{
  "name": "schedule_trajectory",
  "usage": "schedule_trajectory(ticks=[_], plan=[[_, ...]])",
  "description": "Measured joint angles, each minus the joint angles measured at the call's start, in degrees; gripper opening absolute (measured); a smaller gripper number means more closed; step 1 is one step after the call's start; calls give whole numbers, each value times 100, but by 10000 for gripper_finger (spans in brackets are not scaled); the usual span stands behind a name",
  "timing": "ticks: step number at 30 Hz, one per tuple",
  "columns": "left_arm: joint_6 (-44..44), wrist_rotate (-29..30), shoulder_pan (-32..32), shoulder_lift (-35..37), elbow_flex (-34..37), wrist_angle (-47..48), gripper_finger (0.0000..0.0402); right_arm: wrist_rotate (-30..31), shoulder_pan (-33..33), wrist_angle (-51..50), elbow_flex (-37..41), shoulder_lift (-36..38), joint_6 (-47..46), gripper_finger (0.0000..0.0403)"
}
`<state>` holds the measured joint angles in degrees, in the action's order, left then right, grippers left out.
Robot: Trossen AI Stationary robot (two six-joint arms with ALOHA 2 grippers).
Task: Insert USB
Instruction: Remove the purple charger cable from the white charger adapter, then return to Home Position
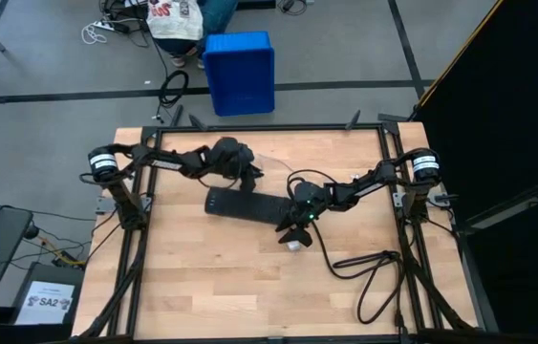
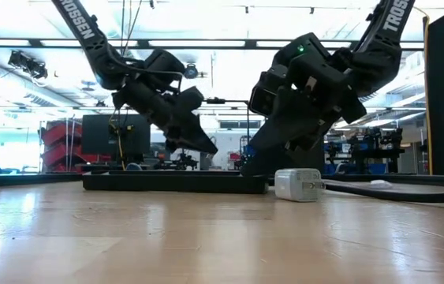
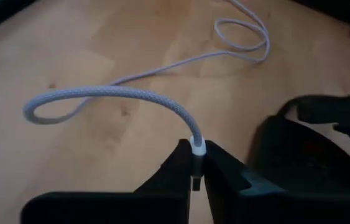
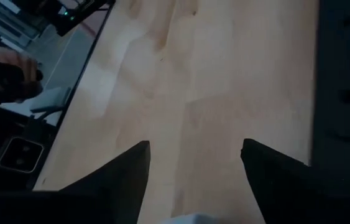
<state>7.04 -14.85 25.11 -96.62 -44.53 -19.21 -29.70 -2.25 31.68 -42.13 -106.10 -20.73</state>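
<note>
usb (image 3: 125, 93) cable, braided, light and limp, is clamped at its rigid plug by the left gripper (image 3: 198, 163) above the table (image 3: 69, 162); right gripper (image 4: 193, 155) fingers are spread over the white adapter (image 2: 299, 184).

The USB (image 3: 125, 92), a thin white braided cable, is arched above the table (image 3: 69, 155), its plug end pinched upright, the rest looped beyond.

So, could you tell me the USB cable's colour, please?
White, braided USB cable; clearest in the left wrist view.
</note>
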Motion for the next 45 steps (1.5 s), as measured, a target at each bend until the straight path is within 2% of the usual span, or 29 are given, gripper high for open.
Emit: schedule_trajectory(ticks=[6, 12, 15, 19, 24, 31, 35, 38, 41, 45], plan=[[-386, 75, 173, 0, -192, 548, 104, -4, -28, -2, 0, 0, 137, 214], [-381, 215, 194, -2, -192, 783, 192, -2, -30, 12, 0, 0, 280, 205], [-346, 219, 192, -2, -192, 846, 216, -2, -49, 115, 0, 0, 280, 202], [-240, 222, 192, 20, -192, 1070, 225, -2, -84, 150, 0, 77, 247, 199], [-280, 238, 162, 585, -181, 1545, 208, 107, -170, 16, 0, 587, 392, 192], [-618, 258, -198, 2510, -159, 1867, 140, 252, -546, -461, 0, 1926, 1034, 174], [-682, 424, -639, 3607, 127, 2095, 89, 1354, -715, -1716, -2, 2955, 1505, 161], [-696, 560, -984, 4469, 594, 2187, 46, 2172, -718, -2801, -2, 3763, 1777, 150], [-639, 601, -1226, 5407, 1130, 2164, 11, 2461, -655, -3628, -2, 4560, 1786, 138], [-402, 664, -1391, 6584, 1961, 1709, 8, 2826, -427, -4330, 0, 5408, 1878, 128]])
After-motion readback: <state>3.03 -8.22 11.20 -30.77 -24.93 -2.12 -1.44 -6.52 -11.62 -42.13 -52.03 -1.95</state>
